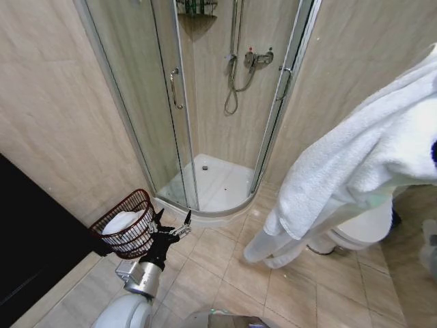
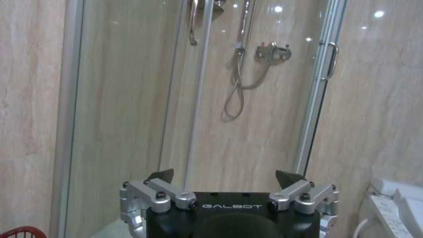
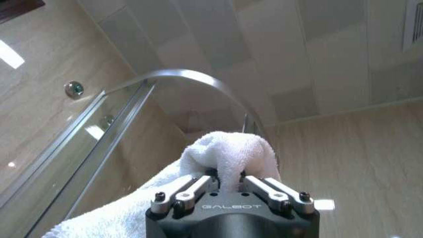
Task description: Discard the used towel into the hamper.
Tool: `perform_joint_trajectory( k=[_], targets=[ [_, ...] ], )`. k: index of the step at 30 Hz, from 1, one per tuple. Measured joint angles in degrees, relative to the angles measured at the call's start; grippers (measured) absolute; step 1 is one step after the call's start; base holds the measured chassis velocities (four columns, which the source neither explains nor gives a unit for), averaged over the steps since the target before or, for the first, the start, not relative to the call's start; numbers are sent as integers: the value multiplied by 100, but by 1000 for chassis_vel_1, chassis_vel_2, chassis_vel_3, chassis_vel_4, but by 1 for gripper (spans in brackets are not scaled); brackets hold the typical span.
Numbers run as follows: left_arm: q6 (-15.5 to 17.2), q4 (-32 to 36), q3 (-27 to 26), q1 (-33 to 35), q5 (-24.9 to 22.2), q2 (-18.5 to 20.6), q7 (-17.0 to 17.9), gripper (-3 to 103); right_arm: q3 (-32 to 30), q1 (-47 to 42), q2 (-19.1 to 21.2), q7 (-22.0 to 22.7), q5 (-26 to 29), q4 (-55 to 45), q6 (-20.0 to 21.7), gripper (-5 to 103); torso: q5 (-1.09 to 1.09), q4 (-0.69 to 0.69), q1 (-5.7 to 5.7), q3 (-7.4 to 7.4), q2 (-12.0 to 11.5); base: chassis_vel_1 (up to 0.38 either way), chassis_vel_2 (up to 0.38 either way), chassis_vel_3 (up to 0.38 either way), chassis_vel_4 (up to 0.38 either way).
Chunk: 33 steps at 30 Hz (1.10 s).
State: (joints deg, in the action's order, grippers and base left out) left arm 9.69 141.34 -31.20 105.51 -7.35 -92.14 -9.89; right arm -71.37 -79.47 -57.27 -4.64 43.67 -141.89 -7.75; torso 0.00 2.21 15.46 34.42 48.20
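The used towel [image 1: 355, 164], white and thick, hangs high at the right of the head view, its ends trailing toward the floor. In the right wrist view my right gripper [image 3: 229, 181] is shut on a bunched fold of the towel [image 3: 225, 148], lifted up near the top of the shower frame. The hamper [image 1: 126, 229], a dark reddish-brown wire basket, stands on the floor at lower left against the wall, with something white [image 1: 121, 222] inside it. My left gripper [image 1: 171, 223] hovers open just to the right of the hamper, holding nothing. Its open fingers [image 2: 162, 175] face the shower, and the hamper's rim [image 2: 20, 232] shows beside them.
A curved glass shower enclosure [image 1: 171, 102] with a white tray [image 1: 218, 181] fills the corner ahead. A white toilet [image 1: 362, 229] stands at the right, behind the hanging towel. A dark cabinet [image 1: 27, 246] runs along the left wall. Beige tiled floor [image 1: 232, 266] lies between them.
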Motion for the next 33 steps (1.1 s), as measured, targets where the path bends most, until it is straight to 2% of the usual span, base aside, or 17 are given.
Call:
perform_joint_trajectory(
  k=[9,23,33],
  targets=[
    [0,0,0,0,0,0,0,100,240,51,-10,-66,61,-37,-126,9,0,1,114,144,257,0,0,0,0],
    [0,0,0,0,0,0,0,100,144,72,9,-129,444,-95,-294,9,0,0,279,354,633,0,0,0,0],
    [0,0,0,0,0,0,0,100,110,72,25,-115,463,-100,-359,9,0,0,395,491,885,0,0,0,0]
  ],
)
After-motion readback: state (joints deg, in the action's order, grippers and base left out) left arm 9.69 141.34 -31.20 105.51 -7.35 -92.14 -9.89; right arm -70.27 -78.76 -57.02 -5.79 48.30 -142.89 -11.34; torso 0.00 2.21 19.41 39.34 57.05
